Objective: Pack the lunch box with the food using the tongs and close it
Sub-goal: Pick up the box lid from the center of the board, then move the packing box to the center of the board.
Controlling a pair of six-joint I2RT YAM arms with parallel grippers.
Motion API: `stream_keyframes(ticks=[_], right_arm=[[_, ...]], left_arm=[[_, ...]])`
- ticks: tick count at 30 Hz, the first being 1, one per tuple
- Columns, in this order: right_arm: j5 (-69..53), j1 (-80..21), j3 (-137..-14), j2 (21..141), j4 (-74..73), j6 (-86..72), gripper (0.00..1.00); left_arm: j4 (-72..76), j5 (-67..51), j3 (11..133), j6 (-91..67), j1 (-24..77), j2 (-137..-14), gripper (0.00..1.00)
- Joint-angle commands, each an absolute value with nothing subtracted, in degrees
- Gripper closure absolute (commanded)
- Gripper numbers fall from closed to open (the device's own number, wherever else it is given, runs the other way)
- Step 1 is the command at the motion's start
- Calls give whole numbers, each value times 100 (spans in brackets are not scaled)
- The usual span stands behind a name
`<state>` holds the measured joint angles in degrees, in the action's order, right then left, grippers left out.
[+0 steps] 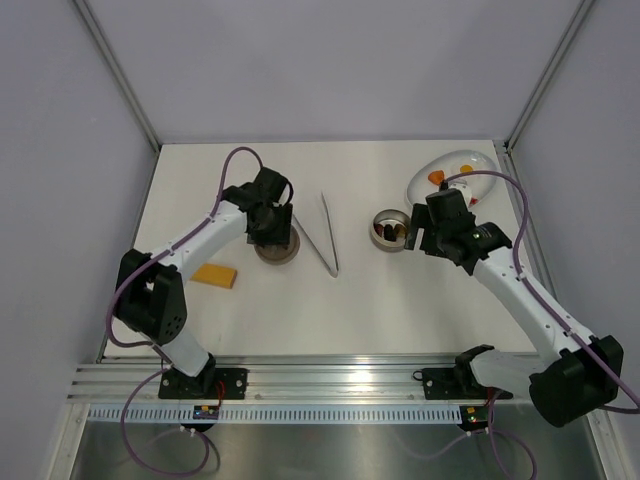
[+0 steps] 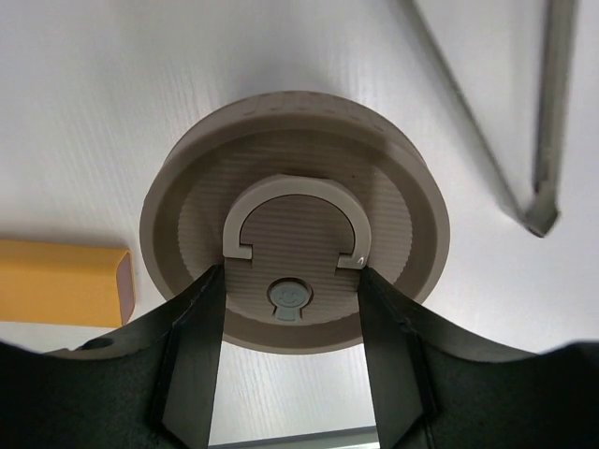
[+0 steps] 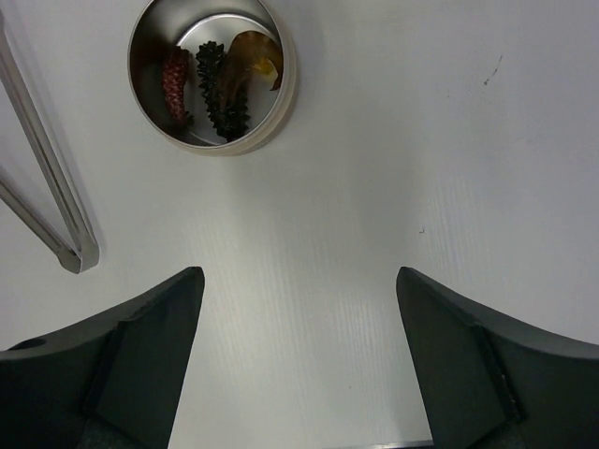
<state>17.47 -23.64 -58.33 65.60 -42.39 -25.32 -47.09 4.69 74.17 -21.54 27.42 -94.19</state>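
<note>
The lunch box (image 3: 213, 77) is a round steel tin (image 1: 388, 228) standing open at centre right. It holds food: a red piece (image 3: 175, 82), a dark knobbly piece (image 3: 215, 89) and a yellow-brown piece (image 3: 253, 54). Its brown-grey lid (image 2: 295, 140) is held up at centre left (image 1: 277, 248). My left gripper (image 2: 292, 276) (image 1: 270, 228) is shut on the lid's pale curved handle (image 2: 295, 192). The tongs (image 1: 328, 236) (image 2: 543, 140) (image 3: 51, 206) lie on the table between lid and tin. My right gripper (image 3: 299, 281) (image 1: 428, 238) hangs open over bare table just right of the tin.
A white oval plate (image 1: 470, 160) at the back right carries an orange piece (image 1: 436, 178). A flat orange-yellow block (image 1: 215, 275) (image 2: 56, 281) lies left of the lid. Grey walls and metal posts close in the table on three sides.
</note>
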Motion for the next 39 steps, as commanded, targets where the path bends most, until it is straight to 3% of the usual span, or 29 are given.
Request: stream_keyframes(ticks=[1,6,14,25,39], right_arm=[[1128,-1874,-6310,6925,-4324,-2830,9],[554,-890,-6556,7698,-4114,-3006,9],[27,-308,-7505,9412,-3929,-3480,10],[-307,-299,-8744,11108,-3630,-4122,12],[-879,-861,-8817,11514,-3621,-3551,13]], left_arm=[[-4886,440,7891,-2039,2909,-9132,76],[-4983,378,8173,-2030,3172,-9132,77],[-5045,360,8288,-2065,3410,-9097,77],[-5124,343,8341,-2109,3524,-8868,76],[-5317,378,8903,-2074,3753,-9175,76]])
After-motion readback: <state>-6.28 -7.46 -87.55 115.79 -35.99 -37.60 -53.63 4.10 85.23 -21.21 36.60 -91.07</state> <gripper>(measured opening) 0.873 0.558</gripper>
